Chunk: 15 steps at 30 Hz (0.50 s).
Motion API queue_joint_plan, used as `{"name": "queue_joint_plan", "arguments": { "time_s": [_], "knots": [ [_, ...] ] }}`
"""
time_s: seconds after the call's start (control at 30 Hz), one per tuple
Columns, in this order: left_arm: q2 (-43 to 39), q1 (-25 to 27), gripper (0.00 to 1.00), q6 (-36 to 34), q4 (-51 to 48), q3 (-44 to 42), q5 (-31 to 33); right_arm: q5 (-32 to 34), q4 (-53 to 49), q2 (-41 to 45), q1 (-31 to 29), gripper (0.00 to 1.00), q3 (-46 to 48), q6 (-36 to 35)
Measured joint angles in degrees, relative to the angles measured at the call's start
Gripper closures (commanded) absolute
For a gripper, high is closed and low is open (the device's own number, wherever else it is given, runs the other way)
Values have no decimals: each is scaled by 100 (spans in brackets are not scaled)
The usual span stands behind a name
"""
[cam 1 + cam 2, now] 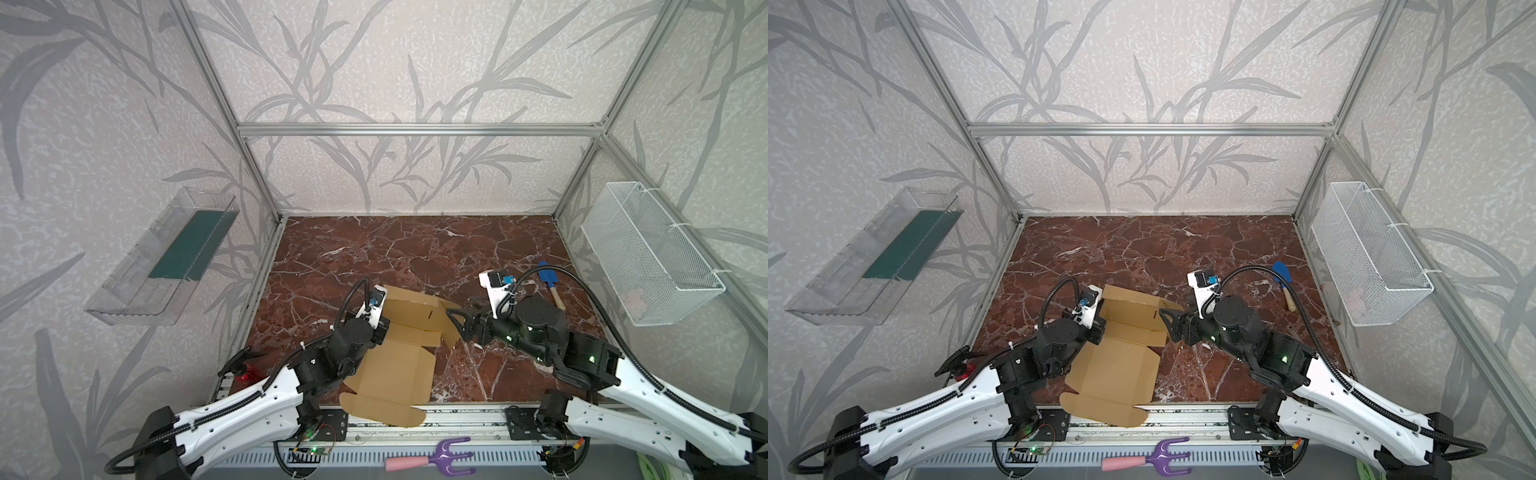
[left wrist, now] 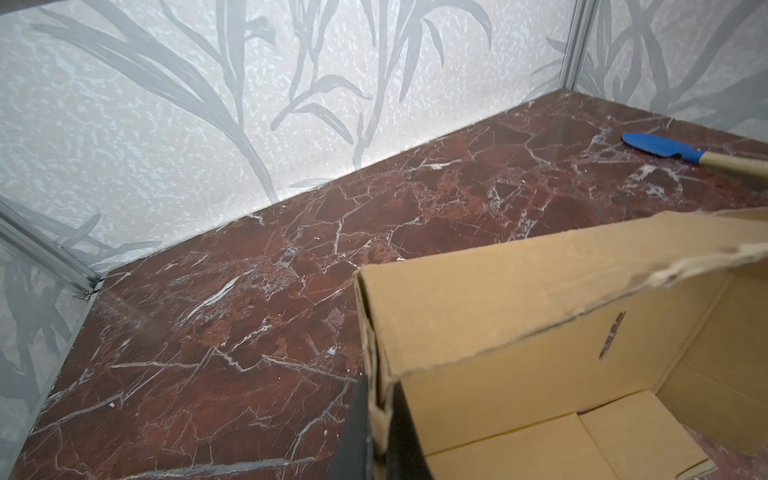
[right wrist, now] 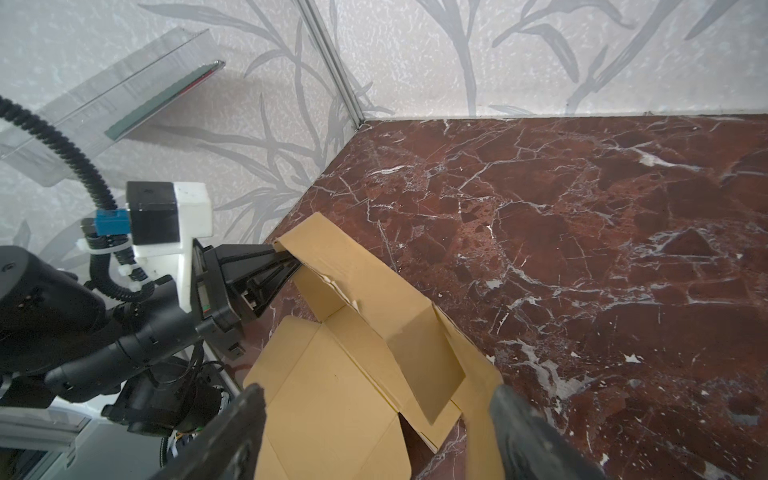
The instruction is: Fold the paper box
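Seemingly, left end effector [image 2: 379, 415] pinches paper box [image 1: 395, 365]; right end effector [image 3: 376, 397] spread.

Left arm [image 1: 249, 399] enters from 7 o'clock. The left gripper [image 3: 289, 259] points to 1 o'clock, jaws clamped on a wall of the paper box [image 1: 395, 374]. Right arm [image 1: 648, 399] enters from 5 o'clock. The right gripper [image 1: 454, 323] points to 9 o'clock, jaws spread wide.

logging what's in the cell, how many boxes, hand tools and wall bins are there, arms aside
paper box: 1
hand tools: 2 (blue trowel, purple fork)
wall bins: 2 (clear tray, wire basket)
total: 5
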State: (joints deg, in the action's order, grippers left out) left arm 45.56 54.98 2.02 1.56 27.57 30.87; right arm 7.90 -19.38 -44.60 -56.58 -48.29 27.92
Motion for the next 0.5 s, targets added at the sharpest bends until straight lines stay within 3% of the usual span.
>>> {"name": "queue_joint_plan", "arguments": {
  "time_s": [0.27, 0.5],
  "knots": [
    [157, -2, 100, -249, -76, 13, 7, -387, 131, -483, 105, 20, 57, -149],
    [120, -2, 100, -354, -72, 13, 52, -986, 640, -997, 498, 24, 151, 361]
  ]
}}
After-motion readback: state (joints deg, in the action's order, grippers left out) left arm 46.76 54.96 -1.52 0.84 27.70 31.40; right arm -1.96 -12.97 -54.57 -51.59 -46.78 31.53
